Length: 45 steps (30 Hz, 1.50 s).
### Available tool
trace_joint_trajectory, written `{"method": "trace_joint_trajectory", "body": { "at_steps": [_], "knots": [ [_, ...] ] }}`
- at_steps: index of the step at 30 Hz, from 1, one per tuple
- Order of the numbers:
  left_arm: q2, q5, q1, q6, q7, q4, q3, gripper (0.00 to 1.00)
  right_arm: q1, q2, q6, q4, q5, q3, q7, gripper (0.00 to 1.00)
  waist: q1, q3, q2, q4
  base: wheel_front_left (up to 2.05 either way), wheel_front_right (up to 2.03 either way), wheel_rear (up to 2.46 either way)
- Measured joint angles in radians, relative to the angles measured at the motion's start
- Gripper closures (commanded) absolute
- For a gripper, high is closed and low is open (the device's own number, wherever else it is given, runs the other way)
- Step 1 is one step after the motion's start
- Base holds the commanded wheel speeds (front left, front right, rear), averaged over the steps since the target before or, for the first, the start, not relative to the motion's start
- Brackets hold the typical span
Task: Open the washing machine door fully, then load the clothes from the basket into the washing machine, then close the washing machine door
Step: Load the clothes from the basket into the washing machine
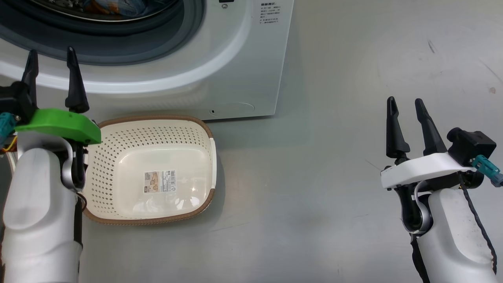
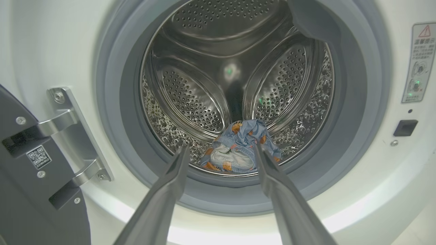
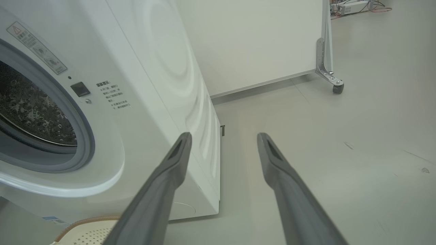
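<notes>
My left gripper [image 1: 51,52] has its two fingers spread wide, holding nothing and touching nothing. My right gripper [image 1: 404,101] is the same: fingers apart and bare, raised over open grey floor [image 1: 334,165] well clear of everything.

Just below my left wrist sits the basket [image 1: 157,117], close against the foot of the washing machine [image 1: 235,59]. The label sticker [image 1: 160,181] on its bottom carries a barcode; its print is too small to read.

Past my left fingertips the round opening gapes. The washing machine door [image 2: 27,197] is swung out to my left on its metal hinge [image 2: 68,136], with a QR sticker [image 2: 38,157] on its inner face. The clothes [image 2: 238,146] lie at the bottom front of the steel drum [image 2: 204,68], a blue bundle with orange figures beyond my fingertips.

A warning label [image 2: 419,64] with a red triangle sits right of the opening, and short printed lines [image 1: 270,13] below it — both unreadable. To my right the floor runs free to a white panel [image 3: 259,44] on a castor [image 3: 337,89].
</notes>
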State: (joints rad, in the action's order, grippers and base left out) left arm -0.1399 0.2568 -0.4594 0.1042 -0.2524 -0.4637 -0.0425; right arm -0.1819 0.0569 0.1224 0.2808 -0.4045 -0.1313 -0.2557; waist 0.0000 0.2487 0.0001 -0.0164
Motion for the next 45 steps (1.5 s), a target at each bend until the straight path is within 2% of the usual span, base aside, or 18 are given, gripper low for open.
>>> {"method": "trace_joint_trajectory", "body": {
  "at_steps": [11,15,23,45],
  "knots": [
    [0.004,-0.038,0.184,-0.01,0.0,0.111,-0.023,0.0,0.029,0.011,0.0,-0.013,0.002,0.001,0.0,0.0,0.0,-0.041,0.0,-0.01,0.0,0.0,0.0],
    [0.041,-0.027,0.244,-0.015,0.0,0.142,-0.046,0.0,0.029,0.021,0.0,-0.021,0.028,0.001,0.0,0.0,0.0,-0.05,0.0,-0.013,0.0,0.0,0.0],
    [0.055,-0.039,0.34,-0.018,0.0,0.216,-0.053,0.0,0.045,0.024,0.0,-0.032,0.028,0.014,0.0,0.0,0.0,-0.066,0.0,-0.015,0.0,0.0,0.0],
    [0.083,-0.028,0.445,-0.024,0.0,0.282,-0.08,0.0,0.072,0.03,0.0,-0.048,0.028,0.018,0.0,0.0,0.0,-0.076,0.0,-0.015,0.0,0.0,0.0]
  ]
}}
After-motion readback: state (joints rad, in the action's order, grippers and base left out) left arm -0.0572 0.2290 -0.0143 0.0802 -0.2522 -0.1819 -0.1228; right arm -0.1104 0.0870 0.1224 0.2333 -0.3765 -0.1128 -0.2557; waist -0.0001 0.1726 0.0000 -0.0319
